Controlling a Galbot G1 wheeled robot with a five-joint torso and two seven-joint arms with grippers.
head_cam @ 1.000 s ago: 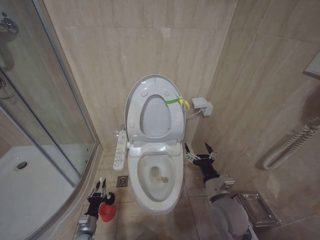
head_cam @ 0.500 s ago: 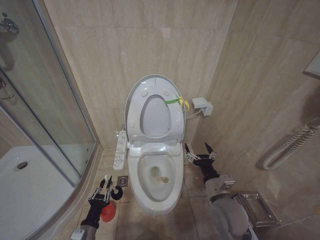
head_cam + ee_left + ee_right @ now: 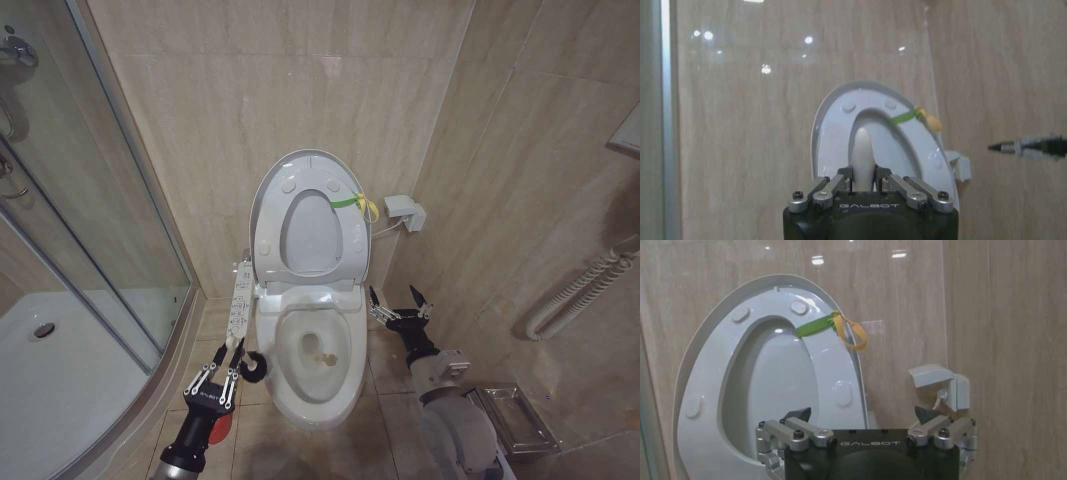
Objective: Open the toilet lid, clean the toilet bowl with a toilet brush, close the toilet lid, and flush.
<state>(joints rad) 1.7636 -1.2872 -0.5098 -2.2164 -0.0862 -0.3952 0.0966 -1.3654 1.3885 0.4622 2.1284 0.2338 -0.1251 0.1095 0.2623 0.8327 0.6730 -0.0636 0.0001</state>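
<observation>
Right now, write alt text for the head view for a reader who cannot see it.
A white toilet bowl stands open, its toilet lid raised against a beige tiled wall. The left pincer holds the toilet brush beside the bowl's left rim; the right pincer hovers open to the right. A glass shower enclosure is at left.

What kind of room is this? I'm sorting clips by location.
A bathroom, most likely in a home or hotel: a toilet bowl with its toilet lid raised, a glass shower enclosure, and tiled walls.
</observation>
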